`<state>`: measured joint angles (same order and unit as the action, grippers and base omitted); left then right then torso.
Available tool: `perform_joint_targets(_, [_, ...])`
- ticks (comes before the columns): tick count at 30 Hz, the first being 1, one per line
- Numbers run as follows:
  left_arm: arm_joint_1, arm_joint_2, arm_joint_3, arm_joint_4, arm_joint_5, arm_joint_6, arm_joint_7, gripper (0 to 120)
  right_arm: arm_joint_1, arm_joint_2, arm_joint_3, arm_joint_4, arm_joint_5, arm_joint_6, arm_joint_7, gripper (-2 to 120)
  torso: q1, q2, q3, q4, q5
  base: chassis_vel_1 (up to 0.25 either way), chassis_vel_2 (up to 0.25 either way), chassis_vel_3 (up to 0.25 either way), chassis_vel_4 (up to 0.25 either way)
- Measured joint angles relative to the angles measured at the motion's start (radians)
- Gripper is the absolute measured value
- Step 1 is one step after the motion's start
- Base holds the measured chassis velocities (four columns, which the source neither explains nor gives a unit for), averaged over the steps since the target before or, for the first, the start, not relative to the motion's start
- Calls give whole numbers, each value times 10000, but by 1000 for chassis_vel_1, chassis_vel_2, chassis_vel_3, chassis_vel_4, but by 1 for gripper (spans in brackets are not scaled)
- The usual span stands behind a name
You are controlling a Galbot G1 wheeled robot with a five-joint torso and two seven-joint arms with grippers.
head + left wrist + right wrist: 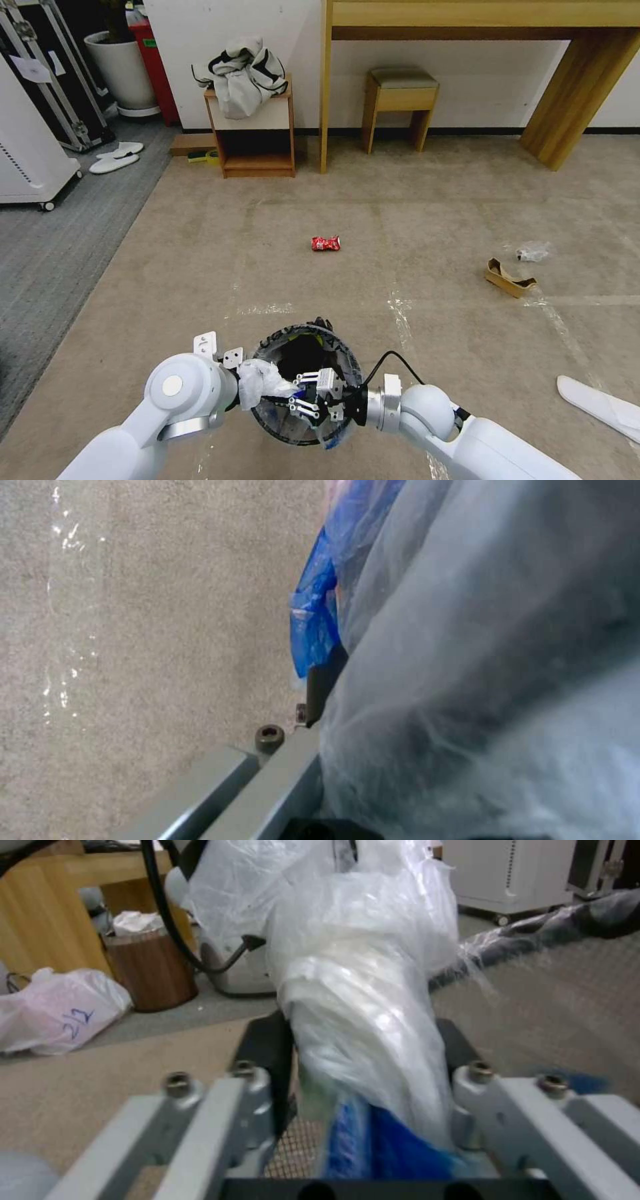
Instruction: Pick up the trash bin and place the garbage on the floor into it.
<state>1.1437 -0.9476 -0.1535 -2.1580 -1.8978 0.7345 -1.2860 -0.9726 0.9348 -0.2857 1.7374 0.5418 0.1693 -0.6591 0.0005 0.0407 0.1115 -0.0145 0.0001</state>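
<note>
Gripping trash bin [287, 347] rim, right gripper [313, 398] jaws opening around bag edge; left gripper jaws' state unclear.

A small wooden shelf [257, 143] stands against the white wall, with a bundled white and black garment [241, 73] heaped on its top. Just beside it, a tall wooden bench [467, 27] spans the wall, and a padded stool [400, 100] sits under it. A white planter pot [122, 70] stands in the far corner next to a red cabinet [155, 63]. A white wheeled unit [30, 160] rests on the grey carpet strip [47, 253].
</note>
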Motion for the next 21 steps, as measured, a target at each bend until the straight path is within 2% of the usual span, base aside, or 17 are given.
perform_joint_targets(4, [28, -16, 6, 0, 5, 2, 0, 0, -6, 0, 91, -2, 0, -2, -175, 51, 0, 0, 0, 0, -1, 0, 0, 0, 0])
perform_joint_targets(6, [29, -55, 32, 55, 18, 4, 3, 0, 3, -4, 145, 0, 9, -12, -237, 63, 0, 0, 0, 0, -1, 0, 0, 0, 0])
perform_joint_targets(8, [15, -69, 42, 83, 25, 5, 4, 0, 11, -12, 151, 4, 13, -12, -252, 67, 0, 0, 1, 1, -1, 0, 0, 0, 0])
perform_joint_targets(11, [-74, -153, 119, 170, 270, -6, 4, 0, 33, -52, 206, 24, 28, -19, -359, 82, 0, 0, 0, 0, -1, 0, 0, 0, 0])
perform_joint_targets(12, [-74, -153, 119, 170, 270, -6, 4, 0, 33, -52, 206, 24, 28, -19, -359, 82, 0, 0, 0, 0, -1, 0, 0, 0, 0])
perform_joint_targets(15, [-105, -198, 159, 208, 326, -21, 3, 0, 10, -69, 270, 35, 31, -21, -418, 96, 0, 0, 0, 0, -1, 0, 0, 0, 0])
perform_joint_targets(21, [-104, -233, 160, 236, 336, -21, 2, 0, -21, -110, 251, 114, 31, -21, -510, 100, 0, 0, 0, 0, 0, 0, 0, 0, 0])
